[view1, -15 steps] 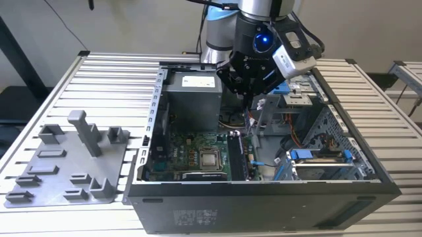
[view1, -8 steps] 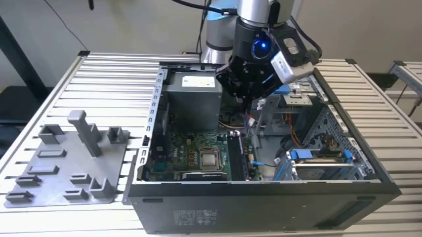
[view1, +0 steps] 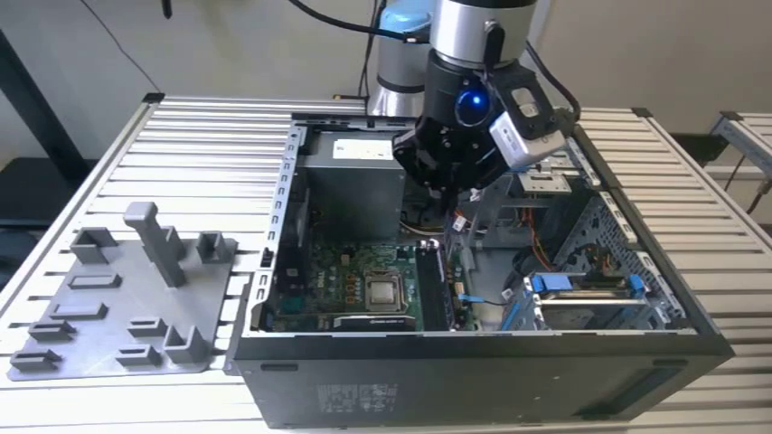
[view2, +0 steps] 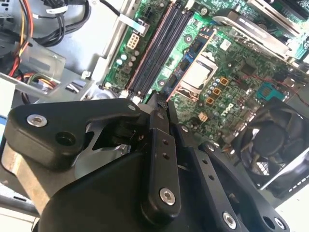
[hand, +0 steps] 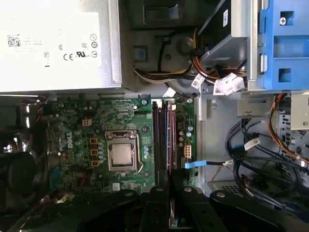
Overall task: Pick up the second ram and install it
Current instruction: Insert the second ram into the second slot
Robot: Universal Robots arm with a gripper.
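Observation:
My gripper (view1: 449, 201) hangs inside the open computer case (view1: 483, 362), above the memory slots (hand: 161, 135) at the edge of the green motherboard (view1: 350, 271). In both wrist views the fingers (view2: 159, 145) stand pressed close together, gripper (hand: 170, 186) shut. The second ram (view1: 456, 221) shows as a thin dark stick with a pale label, held between the fingertips, seen edge-on, in line with the slots (view2: 159, 48). Another dark stick (view1: 435, 285) stands upright in a slot beside it. The square silver chip (hand: 120, 155) lies to one side of the slots.
A grey plastic tray (view1: 121, 307) with a tall post (view1: 155, 240) lies on the slatted table at the exterior view's left. Inside the case are the power supply (hand: 58, 43), a blue drive bracket (view1: 579, 285), loose cables (hand: 260, 154) and a black fan (view2: 275, 140).

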